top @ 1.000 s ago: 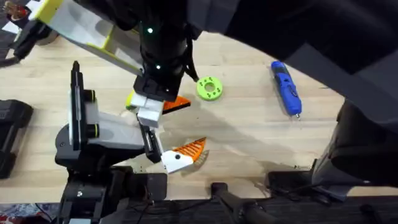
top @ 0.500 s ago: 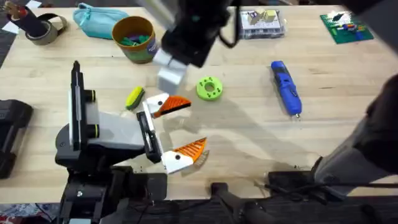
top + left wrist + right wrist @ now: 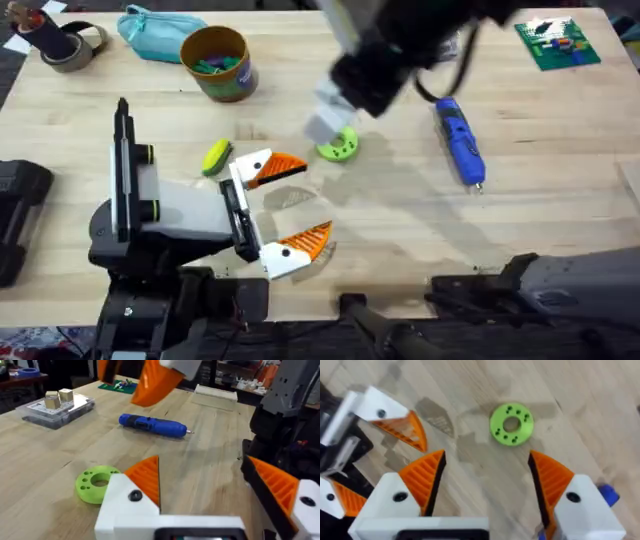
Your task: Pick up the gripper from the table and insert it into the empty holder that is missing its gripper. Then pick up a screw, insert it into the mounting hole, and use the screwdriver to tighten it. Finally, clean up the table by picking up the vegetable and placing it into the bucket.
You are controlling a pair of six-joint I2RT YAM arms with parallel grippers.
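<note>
On the pale wood table (image 3: 560, 230), we see the screwdriver (image 3: 459, 141) at upper right, lengthwise top-to-bottom, silver tip pointing down; right gripper (image 3: 485, 477) spread wide, empty.

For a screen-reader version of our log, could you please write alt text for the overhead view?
The right gripper hovers above a green disc on a wooden table. At left stands the grey holder with two orange-tipped white finger blocks at its front. A blue screwdriver lies at right; an ochre bucket stands at the back.
</note>
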